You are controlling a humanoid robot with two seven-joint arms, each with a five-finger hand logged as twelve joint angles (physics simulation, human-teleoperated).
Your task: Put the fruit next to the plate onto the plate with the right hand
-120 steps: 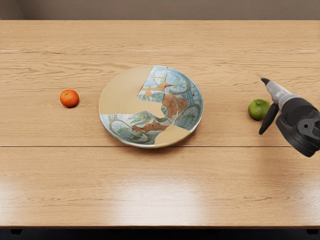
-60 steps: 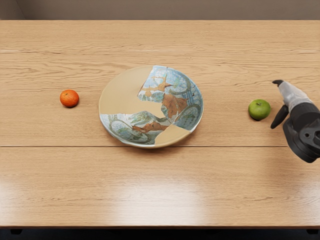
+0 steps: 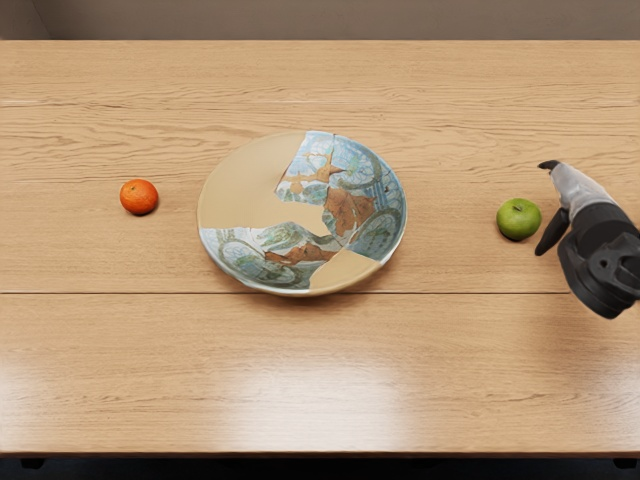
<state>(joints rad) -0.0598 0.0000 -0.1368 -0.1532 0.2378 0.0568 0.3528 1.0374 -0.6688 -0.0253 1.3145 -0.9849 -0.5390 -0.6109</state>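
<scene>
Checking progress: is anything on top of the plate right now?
Nothing is on the plate; its whole patterned face shows, uncovered. The green apple lies on the table right of it, the orange left, both apart. The right hand, open, is beside the apple.

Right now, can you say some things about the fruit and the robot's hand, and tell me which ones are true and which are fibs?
1. The green apple lies on the table, to the right of the plate. True.
2. The orange sits on the plate. False: it lies on the table to the left of the plate, apart from it.
3. The right hand is holding the green apple. False: the hand is close beside the apple on its right, with its fingers open and nothing in them.
4. There is no fruit on the plate. True.
</scene>
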